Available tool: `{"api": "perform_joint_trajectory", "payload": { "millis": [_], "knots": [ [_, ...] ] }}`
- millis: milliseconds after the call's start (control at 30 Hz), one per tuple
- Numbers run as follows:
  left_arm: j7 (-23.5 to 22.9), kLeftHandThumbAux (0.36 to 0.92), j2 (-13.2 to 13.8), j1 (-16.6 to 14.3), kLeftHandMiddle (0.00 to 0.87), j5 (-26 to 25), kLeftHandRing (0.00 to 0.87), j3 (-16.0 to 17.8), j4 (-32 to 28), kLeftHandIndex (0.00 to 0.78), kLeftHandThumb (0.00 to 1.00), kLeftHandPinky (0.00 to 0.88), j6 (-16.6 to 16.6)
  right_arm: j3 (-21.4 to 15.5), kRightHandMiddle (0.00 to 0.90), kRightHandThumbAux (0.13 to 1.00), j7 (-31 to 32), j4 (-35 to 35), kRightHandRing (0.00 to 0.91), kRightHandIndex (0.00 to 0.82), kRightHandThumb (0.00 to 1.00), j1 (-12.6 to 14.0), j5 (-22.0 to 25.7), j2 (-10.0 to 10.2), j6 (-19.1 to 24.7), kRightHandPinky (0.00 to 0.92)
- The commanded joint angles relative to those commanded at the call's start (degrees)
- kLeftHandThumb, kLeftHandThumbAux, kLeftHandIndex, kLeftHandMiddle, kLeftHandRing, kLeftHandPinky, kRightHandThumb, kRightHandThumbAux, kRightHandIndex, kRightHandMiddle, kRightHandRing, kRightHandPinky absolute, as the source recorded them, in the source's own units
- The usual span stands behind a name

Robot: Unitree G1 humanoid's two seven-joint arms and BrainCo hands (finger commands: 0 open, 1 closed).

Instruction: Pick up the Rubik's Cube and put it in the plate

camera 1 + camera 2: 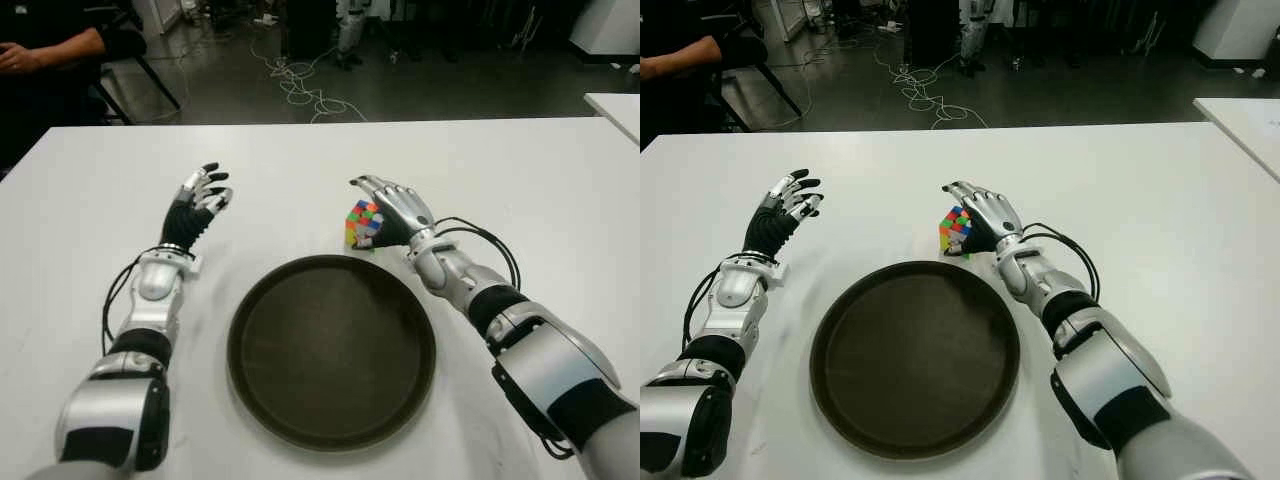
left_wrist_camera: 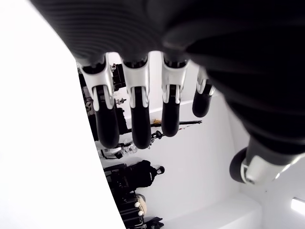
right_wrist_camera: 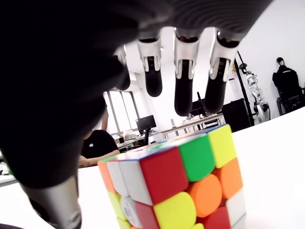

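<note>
A scrambled Rubik's Cube [image 1: 362, 223] stands on the white table [image 1: 520, 180], just beyond the far rim of the round dark plate [image 1: 330, 350]. My right hand [image 1: 392, 205] hovers over the cube and slightly to its right, fingers stretched out above it. In the right wrist view the cube [image 3: 176, 186] sits below the fingertips [image 3: 183, 95] with a gap between them, so nothing is grasped. My left hand [image 1: 200, 198] shows to the left of the plate with its fingers spread and nothing in it.
A person's arm [image 1: 45, 50] shows at the far left beyond the table. Cables [image 1: 300, 90] lie on the floor behind. A second white table's corner [image 1: 615, 105] juts in at the right.
</note>
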Motion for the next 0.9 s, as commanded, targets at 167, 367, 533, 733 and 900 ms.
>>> {"api": "perform_joint_trajectory", "payload": {
  "millis": [167, 367, 533, 733, 900],
  "knots": [
    [-0.2, 0.538, 0.0, 0.0, 0.207, 0.0, 0.24, 0.1, 0.0, 0.131, 0.016, 0.306, -0.2, 0.2, 0.159, 0.784, -0.1, -0.1, 0.221, 0.138, 0.0, -0.2, -0.1, 0.0, 0.1, 0.288],
    [-0.6, 0.528, -0.1, 0.0, 0.211, -0.1, 0.241, 0.3, 0.2, 0.13, 0.013, 0.304, -0.3, 0.5, 0.157, 0.778, -0.1, -0.1, 0.225, 0.139, 0.0, -0.5, -0.2, 0.0, 0.2, 0.295],
    [-0.5, 0.558, -0.1, 0.0, 0.221, -0.2, 0.251, 0.4, 0.2, 0.143, 0.01, 0.314, -0.5, 0.7, 0.157, 0.783, 0.1, 0.1, 0.232, 0.133, 0.0, -1.0, -0.1, 0.1, 0.7, 0.305],
    [-0.2, 0.556, -0.1, 0.1, 0.216, 0.2, 0.245, 0.3, 0.1, 0.131, 0.006, 0.309, -0.7, 0.6, 0.146, 0.784, 0.9, 0.3, 0.224, 0.125, 0.0, -1.4, 0.2, 0.3, 1.6, 0.306],
    [0.1, 0.54, -0.1, 0.2, 0.211, 0.4, 0.242, 0.2, 0.0, 0.131, 0.001, 0.299, -0.6, 0.5, 0.145, 0.782, 1.9, 0.7, 0.223, 0.121, 0.0, -1.8, 0.3, 0.6, 2.7, 0.306]
  ]
}}
